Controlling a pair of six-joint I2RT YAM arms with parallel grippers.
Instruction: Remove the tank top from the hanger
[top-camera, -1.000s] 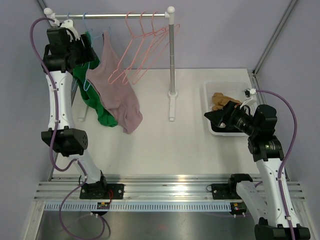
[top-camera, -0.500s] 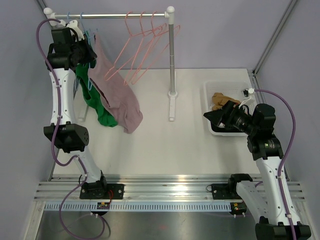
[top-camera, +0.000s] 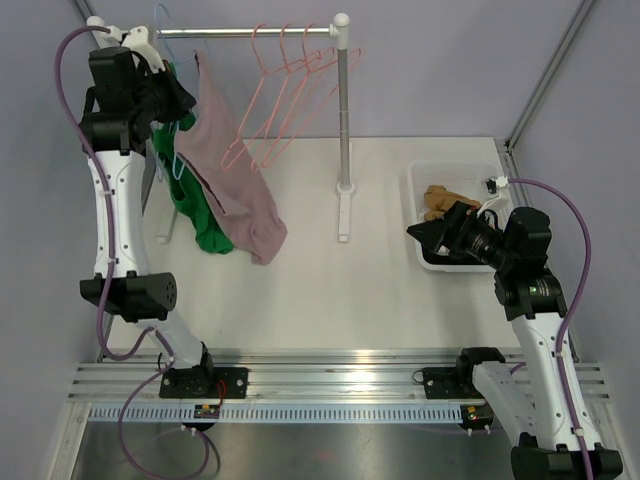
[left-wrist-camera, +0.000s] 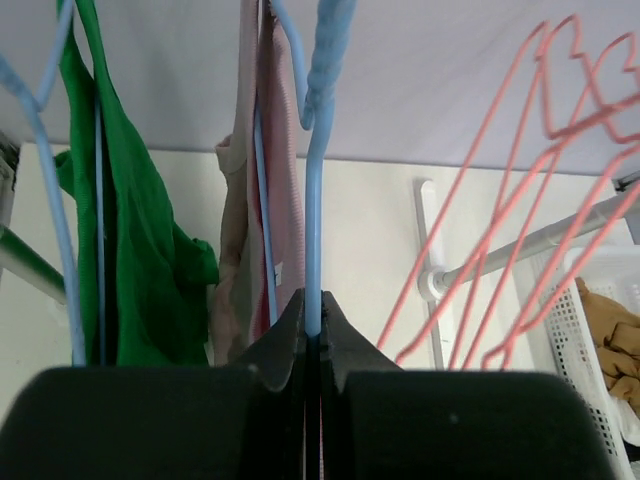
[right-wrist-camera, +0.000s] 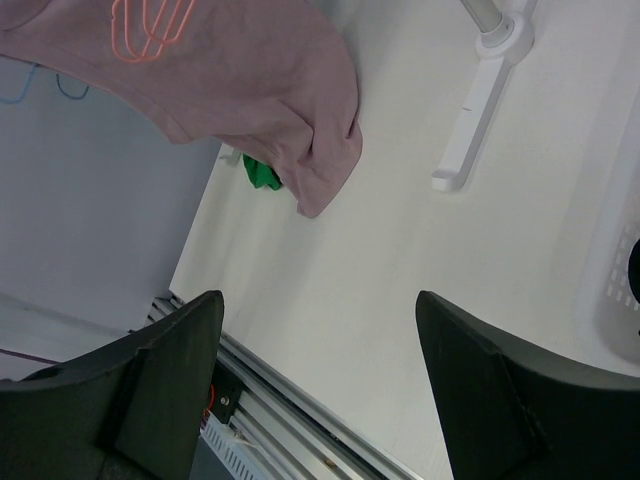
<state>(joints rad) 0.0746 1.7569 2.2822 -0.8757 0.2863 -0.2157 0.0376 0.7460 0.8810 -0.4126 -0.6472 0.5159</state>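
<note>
- The left gripper (left-wrist-camera: 313, 335) has its jaws pinched together on the thin wire of a blue hanger (left-wrist-camera: 318, 190), which rises straight up from between them.
- The tank top (left-wrist-camera: 283, 150), mauve, hangs just left of those jaws against the same wire. In the overhead view it falls from the gripper, with its hem bunched low over the table (top-camera: 330, 290).
- A green garment (left-wrist-camera: 140, 250) hangs further left of the jaws, close beside the tank top. Room is tight on that side, with the wall (top-camera: 40, 200) close to the arm's left.
- To the right of the jaws, bare pink hangers (left-wrist-camera: 520, 190) slant off the rail (top-camera: 250, 32). An open gap lies between them and the tank top.
- The left arm is stretched tall, with its wrist up at the rail's left end.
- The right gripper (right-wrist-camera: 320, 370) has its jaws spread wide and holds nothing. Bare table lies ahead of them, and the tank top's hem is well beyond.
- The right arm is folded low, just beside a white bin (top-camera: 418, 185).
</note>
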